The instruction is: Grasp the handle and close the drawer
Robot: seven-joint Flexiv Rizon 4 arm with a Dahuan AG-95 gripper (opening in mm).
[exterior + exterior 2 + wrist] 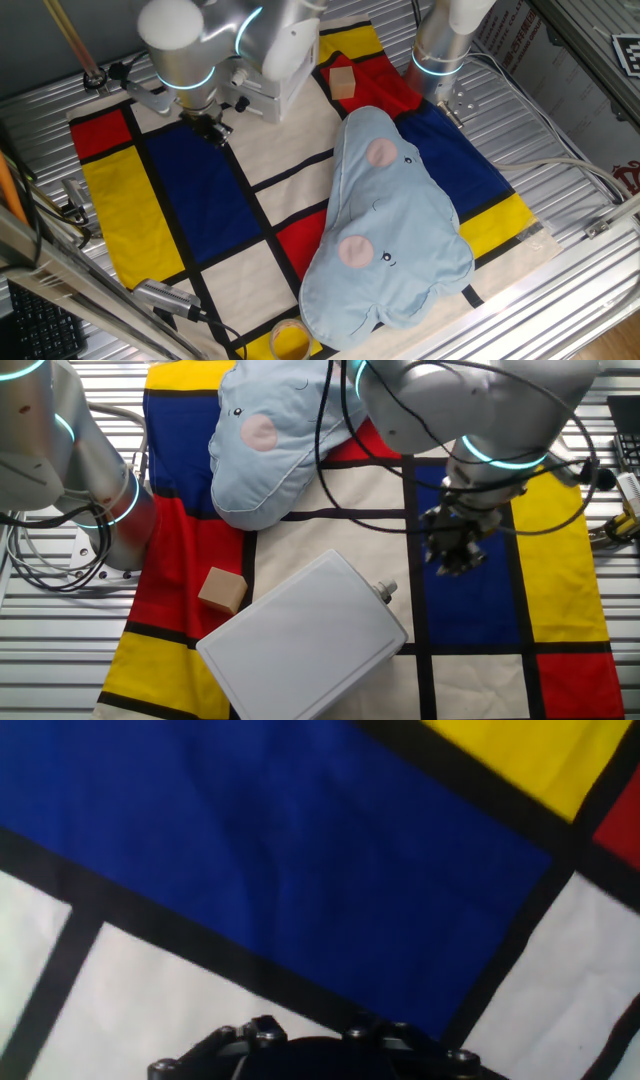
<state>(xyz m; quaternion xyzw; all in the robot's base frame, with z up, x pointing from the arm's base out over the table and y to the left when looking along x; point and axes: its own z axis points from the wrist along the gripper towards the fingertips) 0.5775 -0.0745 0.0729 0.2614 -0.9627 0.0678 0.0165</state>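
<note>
In one fixed view, a ribbed metal table (560, 130) carries a cloth (200, 200) of red, yellow, blue and cream blocks edged in black. The hand (212, 130) hangs over a blue block near the cloth's far left part; its fingers are slightly apart. A pale blue cushion (390, 230) with pink spots lies across the cloth's middle, and a tan wooden cube (343, 82) sits beyond it on red. The white cabinet (290, 75) is mostly hidden behind the arm.

In the other fixed view, the cabinet (305, 640) lies on the cloth (560, 570), its small metal handle (384, 591) pointing toward the hand (455, 550), which stays apart from it over blue. The drawer front cannot be made out. The cube (223, 590) rests just beside the cabinet.

The hand view shows only cloth (300, 850): blue, cream, yellow, red.
</note>
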